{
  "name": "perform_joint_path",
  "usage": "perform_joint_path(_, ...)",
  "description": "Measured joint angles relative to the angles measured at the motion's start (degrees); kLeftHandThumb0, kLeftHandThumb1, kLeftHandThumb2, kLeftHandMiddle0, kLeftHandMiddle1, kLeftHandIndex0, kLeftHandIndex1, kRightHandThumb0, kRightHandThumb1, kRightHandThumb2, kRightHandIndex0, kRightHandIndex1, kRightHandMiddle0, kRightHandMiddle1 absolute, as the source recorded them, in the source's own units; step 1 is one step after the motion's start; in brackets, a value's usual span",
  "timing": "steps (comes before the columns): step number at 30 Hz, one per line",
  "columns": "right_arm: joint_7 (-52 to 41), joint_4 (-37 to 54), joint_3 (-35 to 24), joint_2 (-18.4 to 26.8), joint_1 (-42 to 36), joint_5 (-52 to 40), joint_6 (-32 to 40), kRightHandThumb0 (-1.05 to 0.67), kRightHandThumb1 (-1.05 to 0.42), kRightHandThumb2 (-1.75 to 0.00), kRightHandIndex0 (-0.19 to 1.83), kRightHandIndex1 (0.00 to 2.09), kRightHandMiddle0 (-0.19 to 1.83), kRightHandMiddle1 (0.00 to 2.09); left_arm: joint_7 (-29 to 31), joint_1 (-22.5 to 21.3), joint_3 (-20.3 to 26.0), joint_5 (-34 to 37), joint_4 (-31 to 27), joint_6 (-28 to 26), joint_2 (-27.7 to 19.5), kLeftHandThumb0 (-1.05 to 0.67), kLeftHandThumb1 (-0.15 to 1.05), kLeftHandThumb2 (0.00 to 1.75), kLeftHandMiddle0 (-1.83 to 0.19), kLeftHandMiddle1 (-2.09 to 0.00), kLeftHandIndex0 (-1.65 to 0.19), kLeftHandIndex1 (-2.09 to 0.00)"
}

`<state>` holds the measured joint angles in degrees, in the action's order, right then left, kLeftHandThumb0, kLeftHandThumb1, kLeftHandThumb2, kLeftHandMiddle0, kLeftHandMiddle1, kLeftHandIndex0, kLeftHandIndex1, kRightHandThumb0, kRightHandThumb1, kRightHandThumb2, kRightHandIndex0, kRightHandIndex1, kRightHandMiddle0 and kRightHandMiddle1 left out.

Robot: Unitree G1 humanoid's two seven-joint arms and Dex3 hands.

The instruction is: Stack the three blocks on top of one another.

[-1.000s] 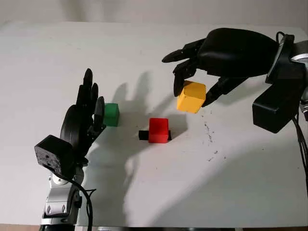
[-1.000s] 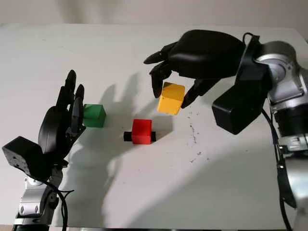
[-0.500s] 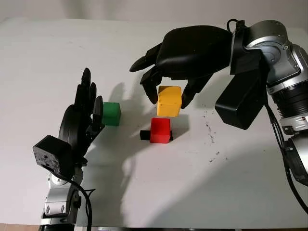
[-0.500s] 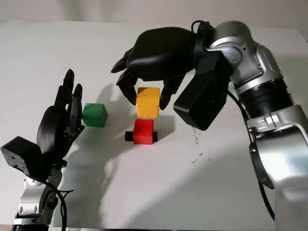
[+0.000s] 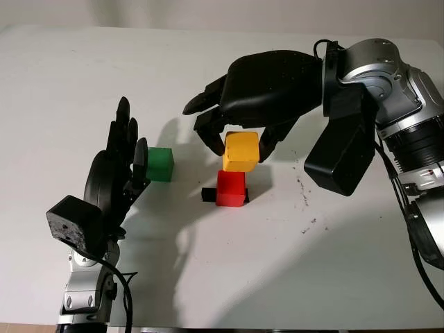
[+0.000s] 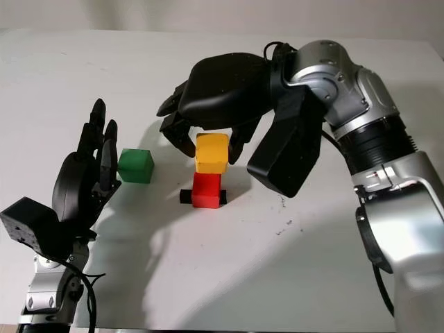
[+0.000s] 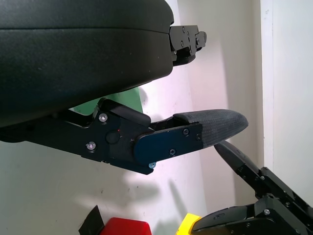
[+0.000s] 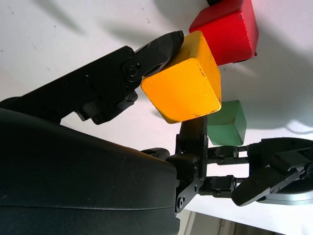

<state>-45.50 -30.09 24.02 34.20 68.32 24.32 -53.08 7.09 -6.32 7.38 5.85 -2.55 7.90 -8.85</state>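
My right hand (image 5: pixel 239 142) is shut on the yellow block (image 5: pixel 241 151), holding it directly over the red block (image 5: pixel 231 188); the two look close or touching, and I cannot tell which. The red block sits on the white table (image 5: pixel 277 257) with a small black piece (image 5: pixel 208 194) against its left side. The green block (image 5: pixel 160 164) rests on the table to the left, just beside the fingertips of my left hand (image 5: pixel 128 149), which is open and upright. In the right wrist view the yellow block (image 8: pixel 183 81) is pinched between black fingers (image 8: pixel 161 46), with the red block (image 8: pixel 230 29) and green block (image 8: pixel 226 123) beyond.
Dark scuff marks (image 5: pixel 303 191) dot the table right of the red block. The table's far edge meets a pale wall (image 5: pixel 139 10) at the back.
My right hand has carried the yellow block leftward and down, from the right of the red block to just above it. The left hand and green block have stayed put.
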Motion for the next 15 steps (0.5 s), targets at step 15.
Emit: perform_joint_path(15, 2.87, -2.22, 0.04, -0.82, -1.57, -0.29, -1.52, -0.36, -0.98, -0.05, 0.24, 0.03, 0.37, 1.45, 0.2, -0.01, 0.21, 0.09, 0.16, 0.22, -0.07, -0.73, 1.05, 0.62, 0.12, -0.05, 0.13, -0.06)
